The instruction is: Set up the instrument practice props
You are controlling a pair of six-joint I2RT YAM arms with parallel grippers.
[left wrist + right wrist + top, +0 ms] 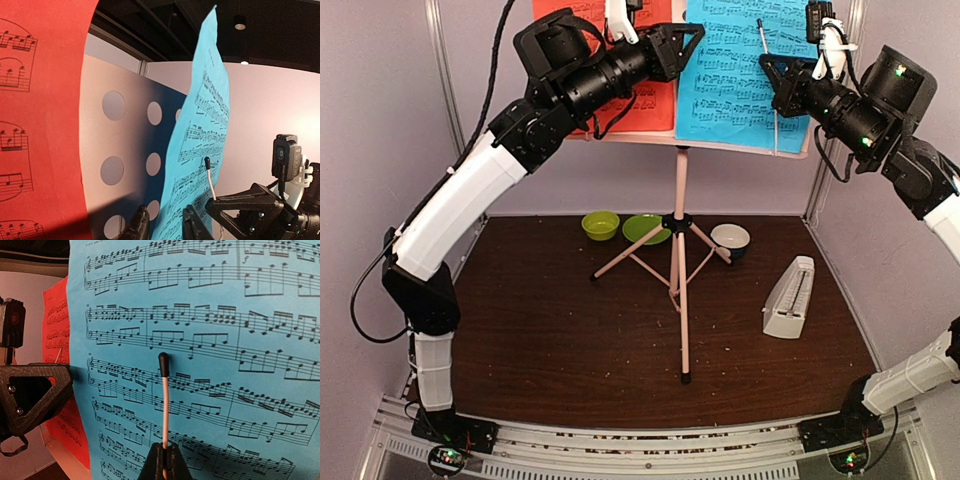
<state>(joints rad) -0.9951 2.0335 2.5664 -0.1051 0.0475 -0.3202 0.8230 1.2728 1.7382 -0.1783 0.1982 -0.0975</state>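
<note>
The pale pink music stand (680, 190) rises mid-table on tripod legs, its perforated desk (125, 150) behind two pages. The red page (652, 105) is on the left and the cyan page (740, 60) on the right. My left gripper (164, 212) is open, its fingers straddling the cyan page's (200, 150) left edge with a gap showing. My right gripper (164, 447) is shut on the stand's thin pink page-holder wire (164, 400), which has a black tip and lies across the cyan page (225, 340). The white pyramid metronome (790, 297) stands on the table at right.
Two lime-green dishes (600, 225) (645, 228) and a small white-and-dark bowl (731, 238) sit at the back of the brown table behind the tripod legs. Grey walls close in the left, back and right sides.
</note>
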